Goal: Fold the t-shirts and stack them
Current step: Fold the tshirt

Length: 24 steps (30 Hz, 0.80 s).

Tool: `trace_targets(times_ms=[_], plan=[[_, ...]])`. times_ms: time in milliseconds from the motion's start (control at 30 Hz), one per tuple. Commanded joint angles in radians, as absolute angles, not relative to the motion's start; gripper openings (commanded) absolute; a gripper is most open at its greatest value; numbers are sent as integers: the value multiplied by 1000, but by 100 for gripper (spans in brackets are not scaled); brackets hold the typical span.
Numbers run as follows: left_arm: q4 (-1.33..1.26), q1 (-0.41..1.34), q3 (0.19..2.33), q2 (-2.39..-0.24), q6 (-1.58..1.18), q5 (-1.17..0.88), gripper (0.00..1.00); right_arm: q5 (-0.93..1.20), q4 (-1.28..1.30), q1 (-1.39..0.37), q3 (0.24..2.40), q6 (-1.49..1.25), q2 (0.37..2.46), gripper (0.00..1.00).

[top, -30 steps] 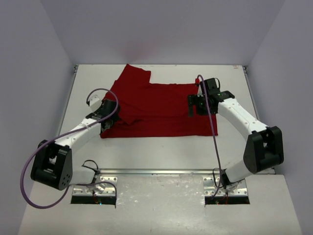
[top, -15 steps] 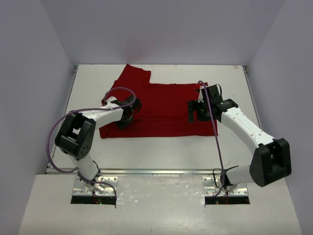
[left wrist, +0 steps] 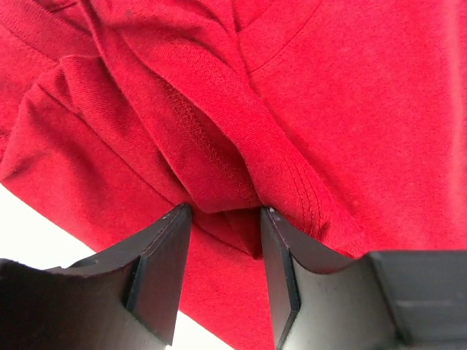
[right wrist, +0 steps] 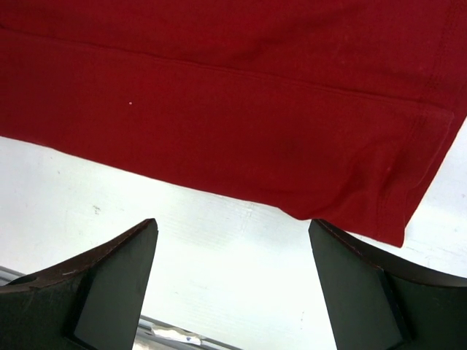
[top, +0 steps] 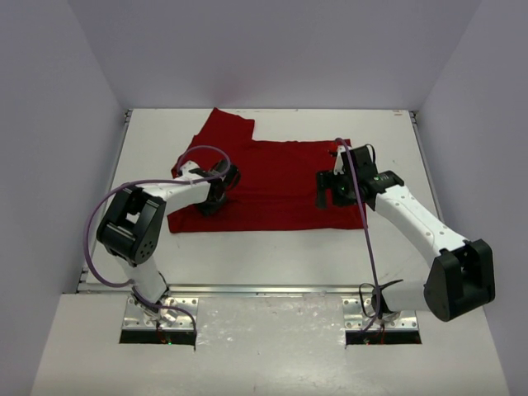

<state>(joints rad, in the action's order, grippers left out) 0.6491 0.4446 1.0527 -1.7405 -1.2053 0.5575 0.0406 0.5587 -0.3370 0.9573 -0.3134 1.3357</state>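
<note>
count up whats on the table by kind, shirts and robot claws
red t-shirt: 1
claws: 2, the left claw part open around a fold of the shirt, the right claw open above the table by the shirt's hem corner
total: 3
</note>
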Motion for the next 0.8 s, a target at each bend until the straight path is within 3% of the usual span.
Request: trace_targets(times_ms=[0,667,767], plan=[[591,446,1054,-1723,-1187,586,42,61,523,-350,956,-305,1322,85],[564,403,1276,-1891,-1057,661,47,51,540,-362,973,-291,1373,85],[551,400,1299,-1911,-1032,658,51,48,546,-365,977,-288,1387,85]])
